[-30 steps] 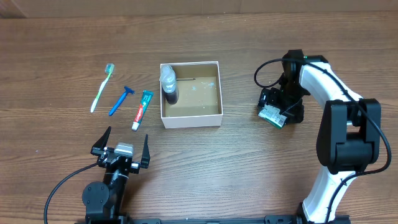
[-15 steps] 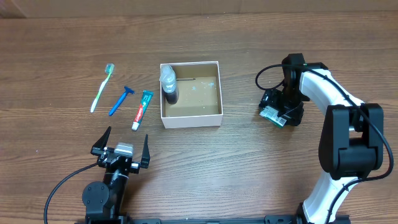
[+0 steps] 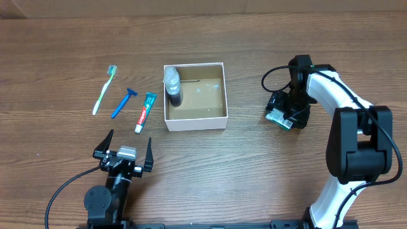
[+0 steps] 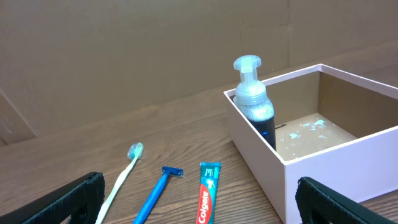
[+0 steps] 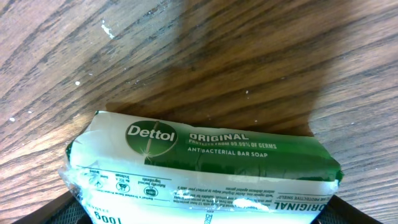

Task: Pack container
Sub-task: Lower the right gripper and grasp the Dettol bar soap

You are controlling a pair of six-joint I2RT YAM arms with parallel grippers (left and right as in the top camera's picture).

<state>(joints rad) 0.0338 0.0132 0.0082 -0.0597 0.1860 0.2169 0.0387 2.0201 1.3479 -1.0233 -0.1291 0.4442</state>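
Pick-up step: right tool [image 3: 283,116] straddles green-and-white wrapped soap bar [image 5: 199,165] on wooden tabletop [image 3: 241,172], grip unclear; next, lift it into white-walled square cardboard box [image 3: 196,122]; left tool [image 3: 129,141] wide.

You see a brown wooden table [image 3: 254,178] with streaky grain. The small square white cardboard box [image 4: 329,168] looks dull, and the green-and-white soap packet [image 5: 205,158] has a shiny, crinkly plastic wrap.

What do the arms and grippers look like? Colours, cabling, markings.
The left arm is all black, with a silver block behind the left gripper and a black cable. The right arm has white shells, black joints and a cable loop near the black right gripper. No markings legible.
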